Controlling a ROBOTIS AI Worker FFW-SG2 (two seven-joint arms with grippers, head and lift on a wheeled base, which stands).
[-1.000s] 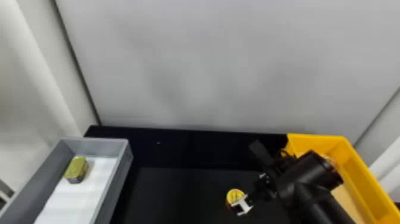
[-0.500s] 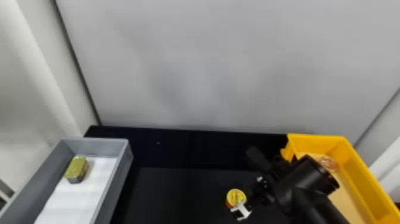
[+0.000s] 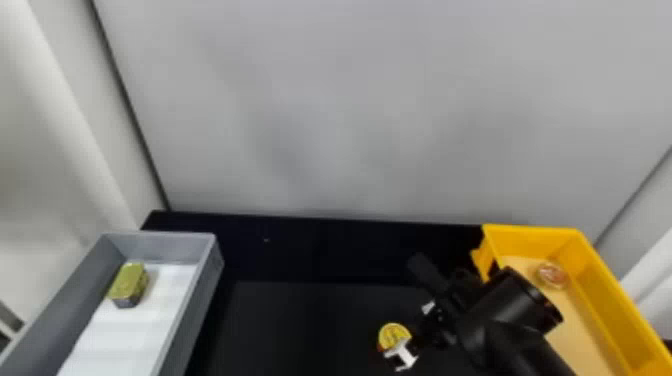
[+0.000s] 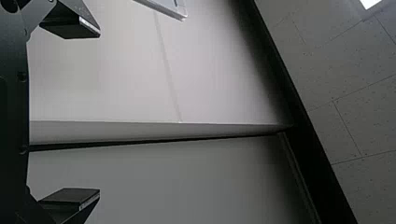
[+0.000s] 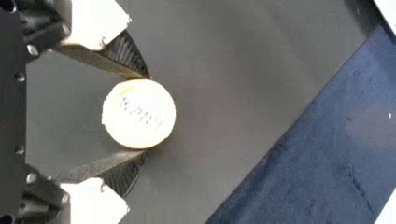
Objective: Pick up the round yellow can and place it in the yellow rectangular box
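Tin (image 3: 128, 286) sits in grey tray (image 3: 201, 302), well apart from right tool (image 3: 403, 334), closed onto yellow can (image 3: 392, 333).

Left of the right gripper (image 3: 406, 332), we could pass over the dark table (image 3: 300, 320) up to the gray box (image 3: 204, 295); to its right, the yellow rectangular box (image 3: 612, 300) blocks us.

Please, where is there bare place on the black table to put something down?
The black table is free between the gray box and the round yellow can, also back to the wall. Crowded: from the can, which the right gripper holds, to the yellow box, under the right arm.
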